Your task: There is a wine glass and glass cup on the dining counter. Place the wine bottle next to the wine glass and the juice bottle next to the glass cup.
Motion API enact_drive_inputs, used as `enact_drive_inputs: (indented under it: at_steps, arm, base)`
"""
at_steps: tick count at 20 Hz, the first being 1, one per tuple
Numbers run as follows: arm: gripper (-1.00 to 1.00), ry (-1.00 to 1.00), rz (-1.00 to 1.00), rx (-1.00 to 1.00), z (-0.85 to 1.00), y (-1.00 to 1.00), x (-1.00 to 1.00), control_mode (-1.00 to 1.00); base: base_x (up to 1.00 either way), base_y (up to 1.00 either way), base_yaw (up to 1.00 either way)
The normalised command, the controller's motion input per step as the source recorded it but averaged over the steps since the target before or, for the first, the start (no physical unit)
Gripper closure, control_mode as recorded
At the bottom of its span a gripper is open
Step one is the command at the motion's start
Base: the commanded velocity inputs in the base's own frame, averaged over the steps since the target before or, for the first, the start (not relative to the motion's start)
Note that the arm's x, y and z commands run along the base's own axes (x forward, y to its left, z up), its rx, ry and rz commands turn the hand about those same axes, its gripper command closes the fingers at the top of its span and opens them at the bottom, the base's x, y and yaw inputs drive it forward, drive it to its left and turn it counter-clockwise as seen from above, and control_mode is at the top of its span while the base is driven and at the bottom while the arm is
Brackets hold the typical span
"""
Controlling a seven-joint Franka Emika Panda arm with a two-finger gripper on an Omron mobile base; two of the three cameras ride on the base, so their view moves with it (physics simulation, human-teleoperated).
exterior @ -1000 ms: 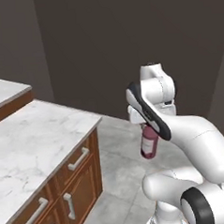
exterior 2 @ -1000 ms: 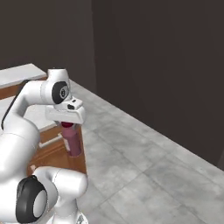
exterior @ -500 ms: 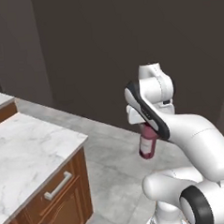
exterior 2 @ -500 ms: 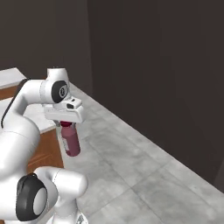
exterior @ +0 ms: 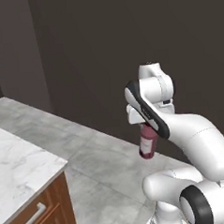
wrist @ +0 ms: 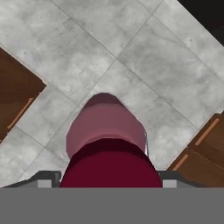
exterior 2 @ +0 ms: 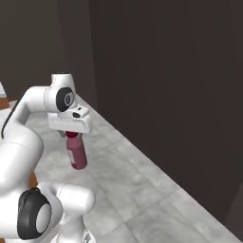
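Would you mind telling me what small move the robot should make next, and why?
Probably keep driving the base toward the dining counter: the gripper holds the juice bottle by its neck, hanging over the tiled floor, and neither the glass cup nor the counter is in sight to place it beside.

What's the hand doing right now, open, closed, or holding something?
Hand: closed on the juice bottle, gripped near its dark red cap and hanging above the tiled floor.

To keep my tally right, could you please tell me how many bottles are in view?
1: the juice bottle, hanging from the pincer above the tiled floor. Others may be out of frame.
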Motion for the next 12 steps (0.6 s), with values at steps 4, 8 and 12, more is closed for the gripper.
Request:
enact_drive_inputs:
  at_steps: [4, 8, 12]
  arm:
    - [1.0, 0.0, 0.0, 0.0, 0.0, 0.0, 0.0, 1.0]
    - [1.0, 0.0, 0.0, 0.0, 0.0, 0.0, 0.0, 1.0]
    - [1.0, 0.0, 0.0, 0.0, 0.0, 0.0, 0.0, 1.0]
  base:
    - [0.79, -0.3, 0.21]
    - [0.79, -0.28, 0.21]
    - [0.82, -0.2, 0.26]
